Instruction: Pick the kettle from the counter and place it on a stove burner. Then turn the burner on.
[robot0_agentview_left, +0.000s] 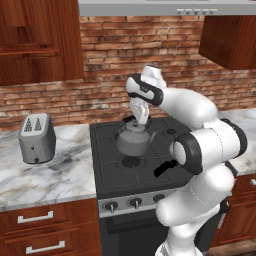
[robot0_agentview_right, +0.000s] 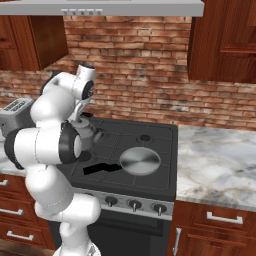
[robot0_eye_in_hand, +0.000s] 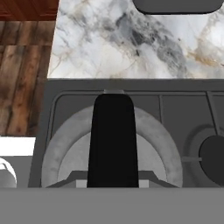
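Brick wall and dark wood cabinets frame a black stove (robot0_agentview_left: 107, 172) set between two stretches of marble desk (robot0_agentview_left: 45, 172), and on that stove sits the kettle (robot0_agentview_left: 133, 140), at the front left of the cooktop, apparently over a burner there, though its body hides what lies beneath. So the first half of the task looks nearly done: the kettle is off the desk and on the stove. Whether it rests fully down or hangs just above the grate I cannot tell. The gripper (robot0_agentview_left: 141, 120) stands directly over the kettle with its jaws down at the arched black handle (robot0_eye_in_hand: 112, 140); in the hand view that handle runs straight up the middle, with the grey domed lid (robot0_eye_in_hand: 153, 135) curving out on both sides, but the fingertips themselves are not clear, so I cannot tell whether the jaws are clenched on the handle or released. The kettle stands upright, its axis vertical, the handle's arch running away from the camera toward the desk edge in the hand view; its short spout seems to point to the right in the left base view. Left to do, by my judgement: let go, clear the kettle, and turn a front knob (robot0_agentview_left: 134, 202). Nearby sit a pan (robot0_agentview_right: 140, 161) and a toaster (robot0_agentview_left: 36, 137).
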